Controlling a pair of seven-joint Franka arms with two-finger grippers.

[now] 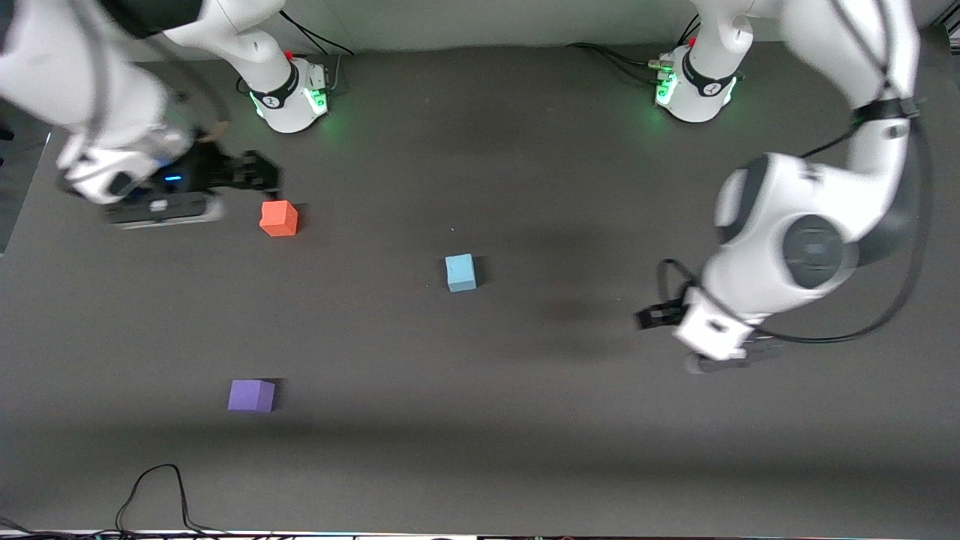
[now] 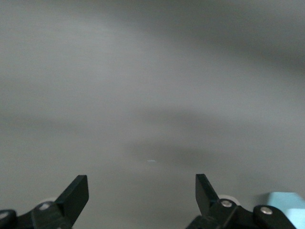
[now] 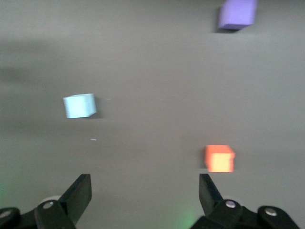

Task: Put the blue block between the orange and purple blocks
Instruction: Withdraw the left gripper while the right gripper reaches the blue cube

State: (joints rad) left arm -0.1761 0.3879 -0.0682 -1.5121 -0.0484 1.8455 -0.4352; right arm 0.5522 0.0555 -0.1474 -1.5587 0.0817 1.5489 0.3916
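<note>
Near to far, as I view the dark surface (image 1: 525, 420). Purple block (image 1: 251, 395), lower left of frame. Blue block (image 1: 460, 272), mid-frame, resting free, well apart from both others. Orange block (image 1: 279, 218), upper left. Left gripper (image 1: 651, 316), right of centre, fingers apart, empty. Right gripper (image 1: 259, 171), above the orange block, fingers apart, empty. I judge the blue cube light, soft foam, not slippery: I would pinch two opposite flat faces, gently.

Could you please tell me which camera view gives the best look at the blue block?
The front view: the blue block sits whole and sharp on the bare table. The right wrist view shows it whole too, but blurred. The left wrist view catches only a corner at the picture's edge, partly hidden by the left claw.
</note>
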